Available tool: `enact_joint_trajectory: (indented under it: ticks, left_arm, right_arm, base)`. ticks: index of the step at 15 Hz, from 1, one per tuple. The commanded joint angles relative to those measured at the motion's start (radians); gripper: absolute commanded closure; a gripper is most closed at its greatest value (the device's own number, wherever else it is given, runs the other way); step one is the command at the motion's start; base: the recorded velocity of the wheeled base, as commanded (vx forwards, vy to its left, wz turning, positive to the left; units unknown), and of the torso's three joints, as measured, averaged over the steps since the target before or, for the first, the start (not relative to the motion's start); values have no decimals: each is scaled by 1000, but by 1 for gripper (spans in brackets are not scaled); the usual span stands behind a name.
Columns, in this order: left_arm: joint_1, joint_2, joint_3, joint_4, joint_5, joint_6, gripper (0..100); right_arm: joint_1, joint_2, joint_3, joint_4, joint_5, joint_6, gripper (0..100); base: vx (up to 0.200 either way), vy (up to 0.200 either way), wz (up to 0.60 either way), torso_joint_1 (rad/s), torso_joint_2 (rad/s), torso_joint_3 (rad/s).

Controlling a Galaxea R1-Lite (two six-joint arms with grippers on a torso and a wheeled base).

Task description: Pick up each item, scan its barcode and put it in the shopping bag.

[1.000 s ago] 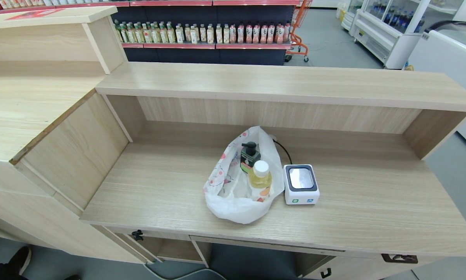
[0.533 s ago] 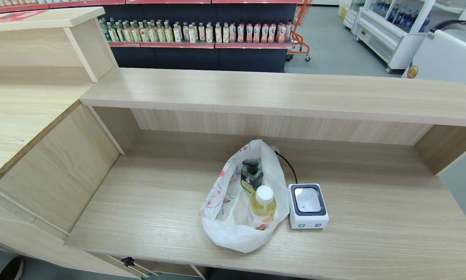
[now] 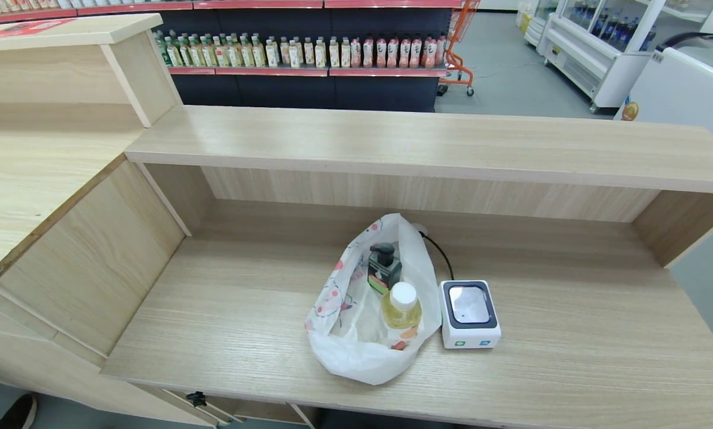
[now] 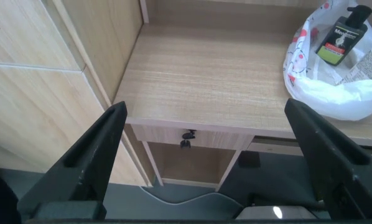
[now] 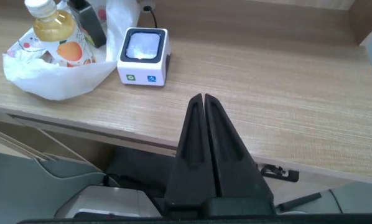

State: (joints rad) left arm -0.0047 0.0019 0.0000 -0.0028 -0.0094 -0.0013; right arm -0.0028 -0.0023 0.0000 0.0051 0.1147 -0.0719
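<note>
Head view: shopping bag [image 3: 347, 357], white with a printed pattern, open on the bench [image 3: 570, 333]. Inside stand a dark pump bottle [image 3: 384, 271] and a white-capped yellow bottle [image 3: 401, 305]. Scanner [image 3: 469, 313] sits just beside the bag, to the robot's right.

Left wrist view: left hand [image 4: 206, 112], fingers spread wide, empty, off the bench's front edge.

Right wrist view: right hand [image 5: 203, 102], fingers pressed together, holding nothing, at the bench's front edge.

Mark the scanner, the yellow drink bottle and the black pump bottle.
scanner [image 3: 469, 304]: head view, on its glass window.
yellow drink bottle [image 3: 403, 294]: head view, on its white cap.
black pump bottle [image 3: 385, 269]: head view, on its dark body.
</note>
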Motion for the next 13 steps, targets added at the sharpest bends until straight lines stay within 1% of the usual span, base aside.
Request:
enact_joint_trajectory:
  ticks: [1, 13]
  left_arm:
    - [0, 0, 0, 0, 0, 0, 0]
    - [0, 0, 0, 0, 0, 0, 0]
  right_arm:
    - [1, 2, 0, 3, 0, 0, 100]
    - [1, 2, 0, 3, 2, -2, 100]
  base:
    - [0, 0, 0, 0, 0, 0]
    - [0, 0, 0, 0, 0, 0]
